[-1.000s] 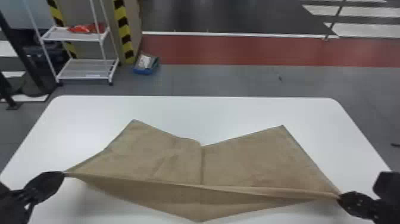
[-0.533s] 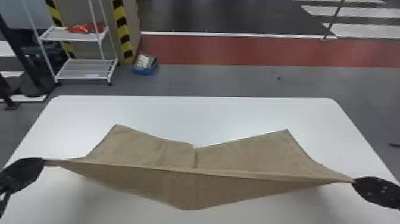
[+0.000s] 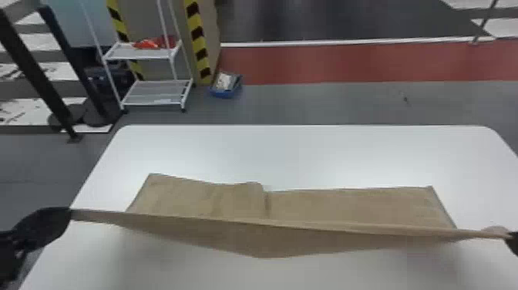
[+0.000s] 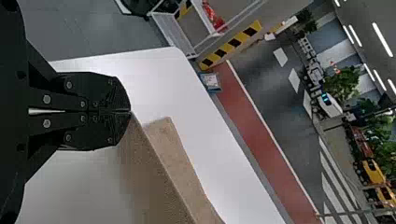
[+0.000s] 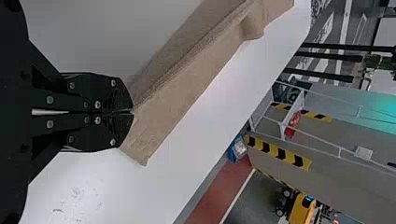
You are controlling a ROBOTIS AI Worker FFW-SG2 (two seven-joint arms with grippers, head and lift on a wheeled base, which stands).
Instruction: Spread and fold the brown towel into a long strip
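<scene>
Held one end of the brown towel [image 3: 293, 241] in the closed fingers of the left gripper [image 3: 68, 214], pinched the other end between the right gripper's [image 3: 512, 239] closed fingers, stretched its near edge taut over the white table [image 3: 300, 154].

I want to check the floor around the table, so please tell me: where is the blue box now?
In the head view, the blue box is on the floor beyond the table's far edge, left of centre, just right of the white shelf rack.
</scene>
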